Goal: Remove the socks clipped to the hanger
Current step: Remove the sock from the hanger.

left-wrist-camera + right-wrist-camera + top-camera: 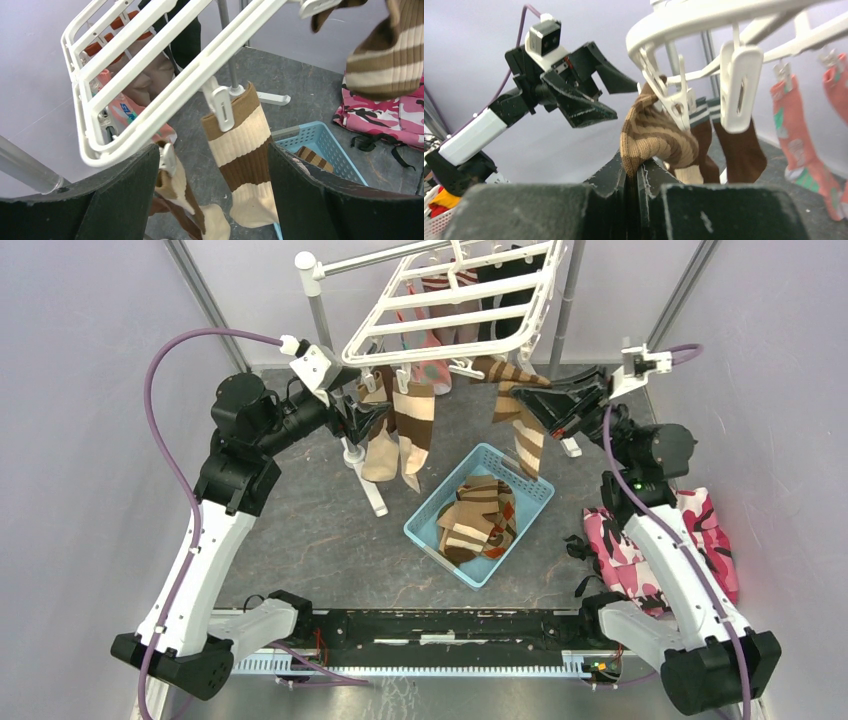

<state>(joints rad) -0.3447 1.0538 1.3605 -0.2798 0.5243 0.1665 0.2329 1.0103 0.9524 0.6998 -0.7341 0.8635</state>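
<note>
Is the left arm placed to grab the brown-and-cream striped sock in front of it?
Probably yes: the left gripper is open and the striped sock hangs just ahead with nothing between, held at its top by a clip.

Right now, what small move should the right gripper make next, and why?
Probably a short pull down and away from the hanger, to tug the striped sock out of its clip. The right gripper is shut on that sock, whose top looks pinched in the clip, and the basket stands close by to receive it.
</note>
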